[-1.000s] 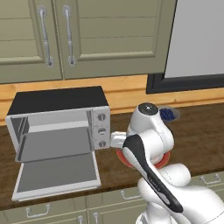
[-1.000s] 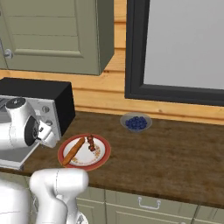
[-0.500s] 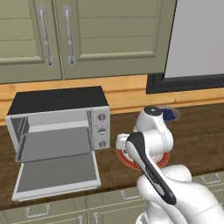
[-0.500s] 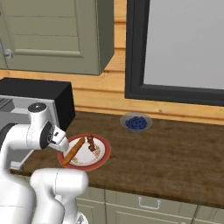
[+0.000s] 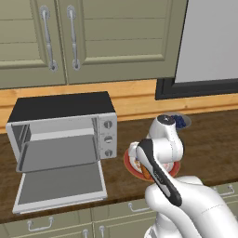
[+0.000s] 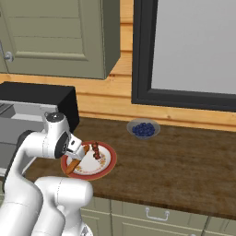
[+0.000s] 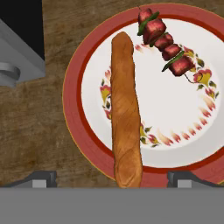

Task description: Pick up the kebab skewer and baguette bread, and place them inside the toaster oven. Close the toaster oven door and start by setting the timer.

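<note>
Directly below the wide-open, empty gripper [image 7: 111,180] lies the baguette [image 7: 124,109] on the plate [image 7: 76,113], skewer [image 7: 164,43] just beyond to one side (oven [image 5: 60,125] door already down); pickup approach, next calls for descending and closing across the loaf.

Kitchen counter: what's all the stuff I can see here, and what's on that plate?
plate: one, white with red rim, on the counter right of the toaster oven
baguette bread: one, golden-orange, lying across the plate
kebab skewer: one, red-brown chunks with green bits, on the plate beside the baguette, apart from it
toaster oven: one, silver with black top, on the counter
toaster oven door: one, dropped open
bowl of blue berries: one, grey bowl, near the wall
upper cabinets: olive green
hand: one, white, jaws open, above the baguette
</note>
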Motion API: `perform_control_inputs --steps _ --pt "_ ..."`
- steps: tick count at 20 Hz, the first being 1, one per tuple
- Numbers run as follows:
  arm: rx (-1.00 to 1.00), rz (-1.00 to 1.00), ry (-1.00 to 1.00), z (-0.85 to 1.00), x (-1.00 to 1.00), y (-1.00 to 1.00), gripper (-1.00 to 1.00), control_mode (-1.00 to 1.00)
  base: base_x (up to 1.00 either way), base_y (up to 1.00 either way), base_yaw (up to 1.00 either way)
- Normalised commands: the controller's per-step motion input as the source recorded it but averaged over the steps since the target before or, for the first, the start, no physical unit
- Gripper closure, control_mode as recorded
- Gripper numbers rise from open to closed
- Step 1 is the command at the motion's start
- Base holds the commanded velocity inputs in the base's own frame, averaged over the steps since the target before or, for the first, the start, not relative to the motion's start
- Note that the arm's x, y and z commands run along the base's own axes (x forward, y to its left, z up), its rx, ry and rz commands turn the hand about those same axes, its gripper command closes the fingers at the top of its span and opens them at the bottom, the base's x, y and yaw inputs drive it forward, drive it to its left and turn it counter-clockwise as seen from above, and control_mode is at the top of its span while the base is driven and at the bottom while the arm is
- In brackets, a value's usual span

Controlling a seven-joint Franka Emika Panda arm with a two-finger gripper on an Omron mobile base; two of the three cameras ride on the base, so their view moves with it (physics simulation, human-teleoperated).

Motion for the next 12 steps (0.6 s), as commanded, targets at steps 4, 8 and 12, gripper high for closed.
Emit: perform_control_inputs --steps 4,8,12 --pt "0.0 0.04 0.02 -0.28 0.63 -0.07 -1.0 -1.0 0.0 0.0 0.0" --pt "0.0 0.0 0.07 -0.43 0.11 0.01 -1.0 -1.0 0.0 0.0 0.0" --pt "0.0 0.0 0.02 -0.42 0.0 0.0 -1.0 -1.0 0.0 0.0 0.0"
